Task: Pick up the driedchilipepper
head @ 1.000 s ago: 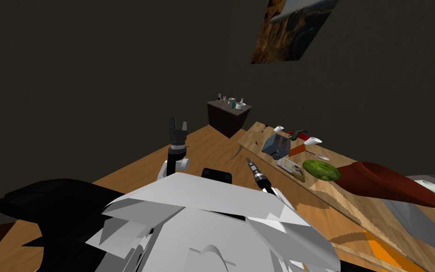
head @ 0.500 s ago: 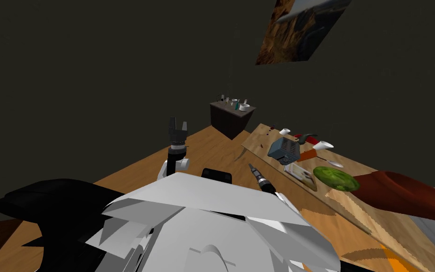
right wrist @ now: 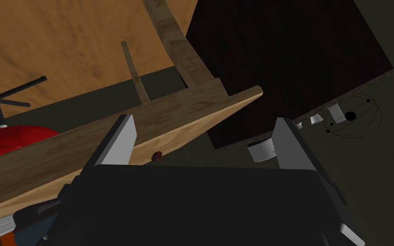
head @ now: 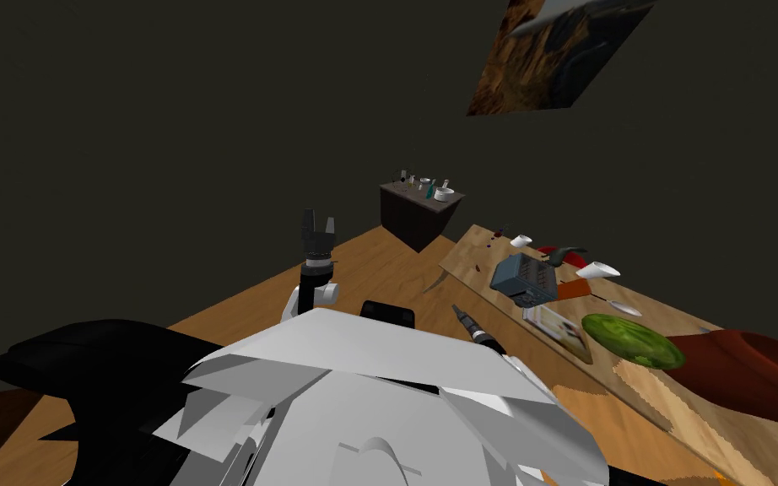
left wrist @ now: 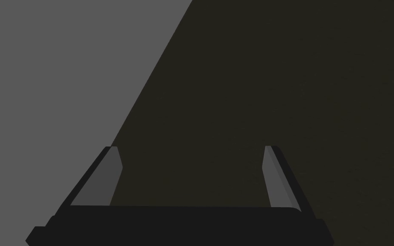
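The dried chili pepper [head: 489, 240] is a tiny dark red speck near the far end of the wooden table [head: 472, 253] to my right. In the right wrist view it is a small dark red lump [right wrist: 156, 156] on the table top, just past the gripper's body. My right gripper [head: 457, 310] [right wrist: 202, 126] stands open and empty, short of the table's near edge and pointing at its far corner. My left gripper [head: 318, 224] [left wrist: 192, 149] is raised in front of me, open and holding nothing.
On the table lie a blue-grey basket [head: 526, 281], a book [head: 560, 327], a green melon [head: 632, 340], white cups [head: 597, 270] and a red-brown bowl [head: 759, 371]. A dark cabinet [head: 417, 215] stands beyond the table's far end. A red stool [right wrist: 8, 139] sits under the table.
The whole head picture has shifted: the table and cabinet have slid to the right, so I have turned. My right gripper has drifted slightly down and right. The left arm is unmoved.
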You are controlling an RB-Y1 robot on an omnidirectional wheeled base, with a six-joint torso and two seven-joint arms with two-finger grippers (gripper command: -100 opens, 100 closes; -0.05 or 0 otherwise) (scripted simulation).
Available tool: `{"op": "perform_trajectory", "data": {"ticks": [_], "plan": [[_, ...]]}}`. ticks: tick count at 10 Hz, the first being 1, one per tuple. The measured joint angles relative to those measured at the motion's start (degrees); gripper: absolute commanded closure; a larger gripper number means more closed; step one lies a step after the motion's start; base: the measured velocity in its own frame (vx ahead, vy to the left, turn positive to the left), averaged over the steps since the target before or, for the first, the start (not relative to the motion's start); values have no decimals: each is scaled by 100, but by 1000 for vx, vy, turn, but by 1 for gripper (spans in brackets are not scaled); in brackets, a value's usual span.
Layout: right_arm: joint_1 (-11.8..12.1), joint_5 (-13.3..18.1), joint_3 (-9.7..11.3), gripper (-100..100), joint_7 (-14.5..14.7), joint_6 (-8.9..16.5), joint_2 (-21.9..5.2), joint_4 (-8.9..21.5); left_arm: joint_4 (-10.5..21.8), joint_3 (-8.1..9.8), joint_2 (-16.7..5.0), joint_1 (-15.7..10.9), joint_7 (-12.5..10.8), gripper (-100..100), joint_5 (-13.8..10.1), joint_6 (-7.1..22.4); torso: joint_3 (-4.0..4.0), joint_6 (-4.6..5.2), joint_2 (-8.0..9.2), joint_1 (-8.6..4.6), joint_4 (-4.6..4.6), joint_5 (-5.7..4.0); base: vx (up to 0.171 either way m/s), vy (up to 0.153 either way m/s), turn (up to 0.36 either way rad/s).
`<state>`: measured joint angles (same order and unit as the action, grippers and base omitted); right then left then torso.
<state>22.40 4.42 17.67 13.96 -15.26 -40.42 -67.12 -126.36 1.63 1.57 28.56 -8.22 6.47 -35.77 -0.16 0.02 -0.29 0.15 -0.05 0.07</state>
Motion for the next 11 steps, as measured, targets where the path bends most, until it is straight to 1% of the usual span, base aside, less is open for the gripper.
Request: {"op": "perform_trajectory", "data": {"ticks": [1,2,3,4,5,6,8,9,10,11], "plan": [[7,9,56,-100,-34,64,-168,121,0,0,0,0,0,0,0,0,-6,-2,-12,6,-1,1,117,61,41],[6,33,65,-100,-12,63,-182,295,0,0,0,0,0,0,0,0,-5,0,-7,2,-2,0,142,55,75],[2,56,107,-100,-2,23,-295,485,0,0,0,0,0,0,0,0,-8,-2,-16,-1,-2,0,120,37,37],[25,56,134,-100,-26,56,-406,536,0,0,0,0,0,0,0,0,-6,0,-9,-6,-2,-1,42,12,-5],[21,65,134,-100,-22,69,-404,602,0,0,0,0,0,0,0,0,7,1,13,-14,2,-4,86,40,79],[-10,91,174,-100,-13,43,-480,760,0,0,0,0,0,0,0,0,4,-2,5,-8,2,-2,102,31,42],[-10,115,183,-100,17,26,-519,977,0,0,0,0,0,0,0,0,8,1,14,-15,3,-4,84,21,30],[-92,133,251,-100,-12,-61,-625,1251,0,0,0,0,0,0,0,0,0,-2,-2,-11,1,-3,213,48,117],[-124,170,309,-100,-26,-101,-754,1485,0,0,0,1,0,0,0,0,-17,-3,-32,-6,-5,-1,183,43,39],[-104,173,341,-100,-60,-97,-876,1595,0,0,0,1,0,0,0,0,-18,0,-30,-5,-7,-1,185,38,42]]}}
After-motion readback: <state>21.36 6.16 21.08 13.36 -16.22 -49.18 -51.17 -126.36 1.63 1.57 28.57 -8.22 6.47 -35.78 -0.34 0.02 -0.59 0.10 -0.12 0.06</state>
